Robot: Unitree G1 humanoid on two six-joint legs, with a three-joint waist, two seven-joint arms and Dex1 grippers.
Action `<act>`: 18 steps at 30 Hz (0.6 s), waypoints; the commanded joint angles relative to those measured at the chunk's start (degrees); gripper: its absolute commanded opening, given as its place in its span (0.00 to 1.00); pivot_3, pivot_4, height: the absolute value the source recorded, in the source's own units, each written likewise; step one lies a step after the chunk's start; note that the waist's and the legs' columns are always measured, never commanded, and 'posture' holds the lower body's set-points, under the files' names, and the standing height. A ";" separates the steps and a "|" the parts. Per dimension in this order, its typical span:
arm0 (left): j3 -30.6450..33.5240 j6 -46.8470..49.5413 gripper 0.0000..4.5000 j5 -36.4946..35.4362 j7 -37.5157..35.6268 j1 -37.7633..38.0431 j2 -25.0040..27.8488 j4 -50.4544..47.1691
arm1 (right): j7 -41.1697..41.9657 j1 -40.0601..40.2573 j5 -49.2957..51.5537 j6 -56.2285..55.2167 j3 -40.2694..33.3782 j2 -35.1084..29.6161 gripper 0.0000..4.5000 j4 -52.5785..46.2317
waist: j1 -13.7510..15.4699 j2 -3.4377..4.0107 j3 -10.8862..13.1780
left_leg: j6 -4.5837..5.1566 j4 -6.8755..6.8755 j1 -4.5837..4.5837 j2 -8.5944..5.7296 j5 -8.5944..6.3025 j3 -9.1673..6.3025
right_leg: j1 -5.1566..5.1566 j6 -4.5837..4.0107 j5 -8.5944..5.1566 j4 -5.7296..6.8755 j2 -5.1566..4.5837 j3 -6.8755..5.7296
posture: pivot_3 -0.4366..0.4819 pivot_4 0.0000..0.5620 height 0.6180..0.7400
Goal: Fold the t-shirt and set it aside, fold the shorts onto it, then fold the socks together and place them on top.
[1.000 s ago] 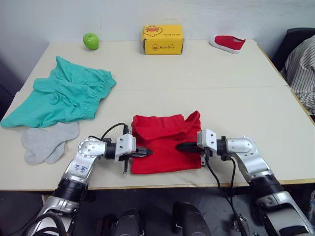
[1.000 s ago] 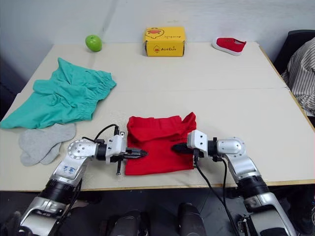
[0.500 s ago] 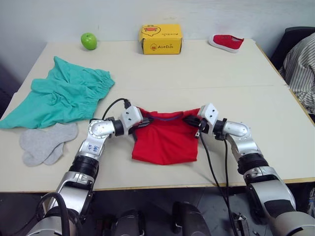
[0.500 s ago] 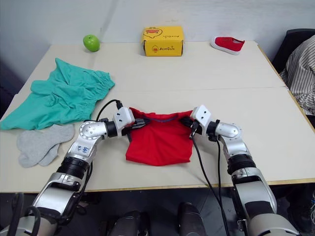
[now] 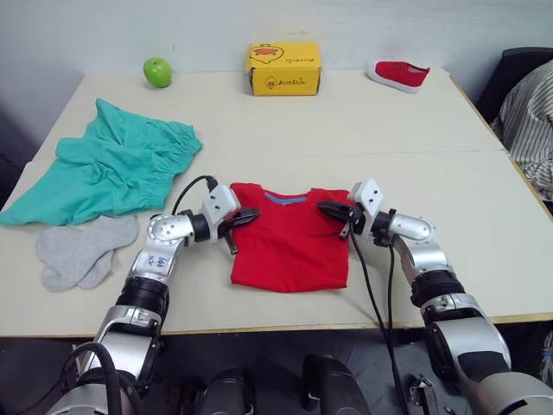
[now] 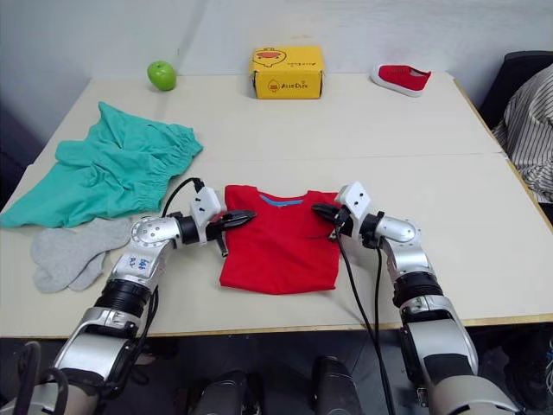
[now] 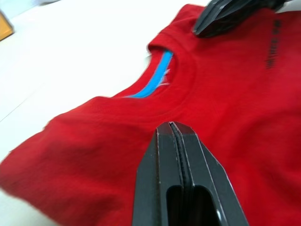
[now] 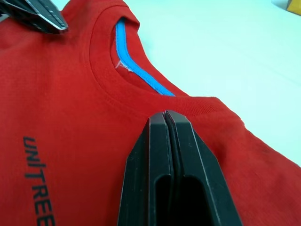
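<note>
Your left pincer (image 5: pixel 244 215) and right pincer (image 5: pixel 330 208), both pressed together empty, flank the bright red cotton t-shirt's (image 5: pixel 289 246) collar end, the shirt's long axis running toward you.

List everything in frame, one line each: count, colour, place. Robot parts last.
Bright red cotton t-shirt: 1, red with light blue neckband, folded flat near the front edge, centre.
Teal soft fabric shorts: 1, teal, spread at the table's left side.
Light grey knit socks: 2, grey, overlapping, in front of the shorts.
Green apple: 1, green, far left corner.
Yellow cardboard box: 1, yellow, far centre.
Small red shoe: 1, red with white sole, far right.
Beige table: 1, beige, under everything.
Person's striped sleeve: 1, striped, right edge.
Left pincer: 1, black, shut, over the shirt's left shoulder.
Right pincer: 1, black, shut, over the right shoulder.
</note>
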 commanded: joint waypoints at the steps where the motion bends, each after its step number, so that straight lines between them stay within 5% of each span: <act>1: 1.02 0.23 0.00 -4.80 -4.06 1.47 -1.16 -6.30 | 2.65 4.87 1.97 3.97 2.91 2.29 0.01 -13.71 | 0.06 0.00 0.00 | -0.01 -0.02 0.00 0.04 0.00 -0.01 | 0.00 0.00 0.00 -0.02 0.02 -0.01 | 0.48 0.27 1.00; 7: -2.15 2.45 0.00 -6.74 -11.39 9.19 1.11 -17.45 | -1.30 10.86 -0.79 7.50 4.72 2.81 0.01 -21.05 | 0.06 0.01 0.00 | -0.03 0.00 0.01 0.03 -0.02 0.00 | 0.00 0.00 0.00 0.00 0.00 0.04 | 0.48 0.27 1.00; 18: -2.03 7.55 0.00 -1.97 -5.29 20.01 6.37 -21.63 | -6.80 7.44 -1.36 5.40 -1.27 -4.14 0.01 -9.88 | 0.23 0.03 -0.02 | 0.01 0.00 0.11 0.03 -0.04 -0.01 | 0.06 -0.01 0.00 0.00 -0.11 0.06 | 0.48 0.27 1.00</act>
